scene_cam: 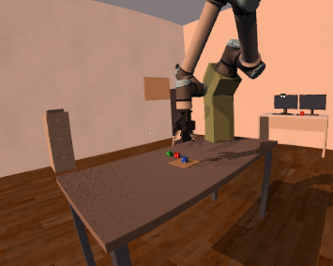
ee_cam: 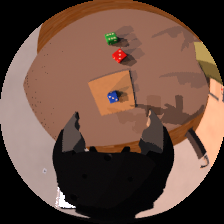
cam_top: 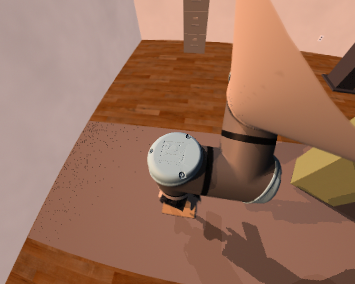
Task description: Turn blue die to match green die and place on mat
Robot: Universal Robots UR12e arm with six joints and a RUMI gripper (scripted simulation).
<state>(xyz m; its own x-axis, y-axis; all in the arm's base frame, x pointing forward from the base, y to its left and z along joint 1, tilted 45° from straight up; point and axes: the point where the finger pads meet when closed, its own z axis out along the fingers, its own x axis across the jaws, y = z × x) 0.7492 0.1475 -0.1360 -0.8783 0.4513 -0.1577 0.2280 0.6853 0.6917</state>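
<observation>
While the gripper [ee_cam: 113,131] hangs above the brown table [scene_cam: 129,197] with its two dark fingers spread fully apart and nothing between them, three small dice lie below it in the wrist view. The blue die [ee_cam: 113,96] sits flat on a tan square mat [ee_cam: 100,90], inside its edges and toward the side nearer the gripper. Its top face carries white pips, too small to count with certainty. Beyond the mat, on bare table, sits the red die [ee_cam: 119,56], and just past that the green die [ee_cam: 111,37], each with white pips too small to read. The red and green dice are close together but not touching; both are off the mat.

From the exterior view, the robot arm [scene_cam: 195,42] reaches down from above, its wrist pointing at the table, with the gripper [scene_cam: 183,133] held above the dice and not touching them. The green die [scene_cam: 169,153], red die [scene_cam: 176,155] and blue die [scene_cam: 185,159] form a short row, the blue one on the mat [scene_cam: 190,163]. An olive-yellow block [scene_cam: 219,105] stands on the far part of the table. A grey filing cabinet [scene_cam: 60,140] stands by the left wall, and a desk with two monitors [scene_cam: 300,101] stands at the far right.

From the top view, the arm's round grey joint cap [cam_top: 175,154] hides the dice; only a corner of the mat [cam_top: 180,211] shows beneath it.
</observation>
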